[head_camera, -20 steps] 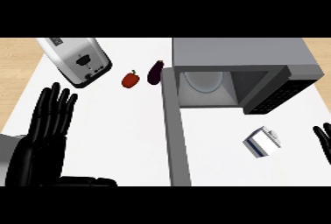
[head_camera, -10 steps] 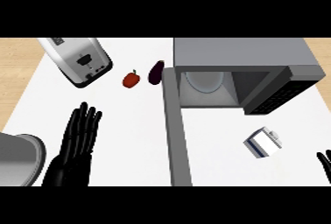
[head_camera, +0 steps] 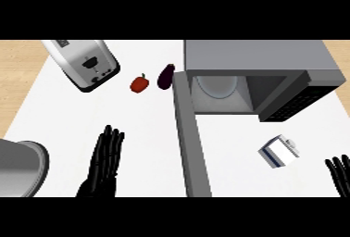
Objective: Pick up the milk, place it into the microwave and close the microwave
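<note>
I see bare counter between my right hand and the milk at its 9 o'clock. The microwave mouth at 12 stands open; its door walls the left side, its panel juts right.

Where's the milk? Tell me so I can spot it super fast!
Find the big grey microwave at the top right, with its door swung open. Just below it, on the white counter, lies the milk, a small white carton with a dark blue side, tipped at an angle. It is the only boxy thing there; the red pepper and purple eggplant sit left of the microwave.
</note>
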Controlling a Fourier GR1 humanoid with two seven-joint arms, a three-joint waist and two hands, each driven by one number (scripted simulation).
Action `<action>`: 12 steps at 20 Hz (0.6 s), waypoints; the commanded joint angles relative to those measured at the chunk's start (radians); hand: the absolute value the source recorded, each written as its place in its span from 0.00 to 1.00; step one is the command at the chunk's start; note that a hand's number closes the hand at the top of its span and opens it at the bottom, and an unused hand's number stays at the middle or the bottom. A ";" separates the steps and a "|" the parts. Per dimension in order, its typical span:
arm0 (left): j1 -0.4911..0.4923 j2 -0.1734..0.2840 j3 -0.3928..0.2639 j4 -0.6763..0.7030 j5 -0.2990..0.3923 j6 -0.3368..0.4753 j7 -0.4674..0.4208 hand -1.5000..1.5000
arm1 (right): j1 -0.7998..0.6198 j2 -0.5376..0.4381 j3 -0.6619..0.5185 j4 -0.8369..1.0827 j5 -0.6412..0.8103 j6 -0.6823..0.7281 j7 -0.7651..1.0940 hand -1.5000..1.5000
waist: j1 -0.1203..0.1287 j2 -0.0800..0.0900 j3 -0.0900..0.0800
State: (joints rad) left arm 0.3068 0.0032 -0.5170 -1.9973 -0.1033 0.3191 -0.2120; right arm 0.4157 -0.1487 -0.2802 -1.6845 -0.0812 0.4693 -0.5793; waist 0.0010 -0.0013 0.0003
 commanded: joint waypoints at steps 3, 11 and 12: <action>0.007 0.041 -0.028 -0.060 0.019 -0.008 0.040 0.00 | -0.097 0.020 -0.008 0.182 0.089 -0.046 -0.095 0.00 | 0.001 0.001 0.000; 0.000 0.068 0.053 0.062 0.138 -0.049 -0.062 0.00 | -0.283 -0.007 -0.017 0.487 0.172 -0.126 -0.205 0.00 | 0.002 0.002 0.000; 0.026 0.080 0.000 -0.058 0.091 -0.021 0.021 0.00 | -0.286 -0.033 -0.037 0.507 0.177 -0.136 -0.232 0.00 | 0.003 0.001 0.000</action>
State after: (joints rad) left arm 0.3379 0.0544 -0.5395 -1.9961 -0.0417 0.3116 -0.2414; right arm 0.1877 -0.1643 -0.3064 -1.2892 0.0572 0.3615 -0.7371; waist 0.0036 -0.0001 0.0003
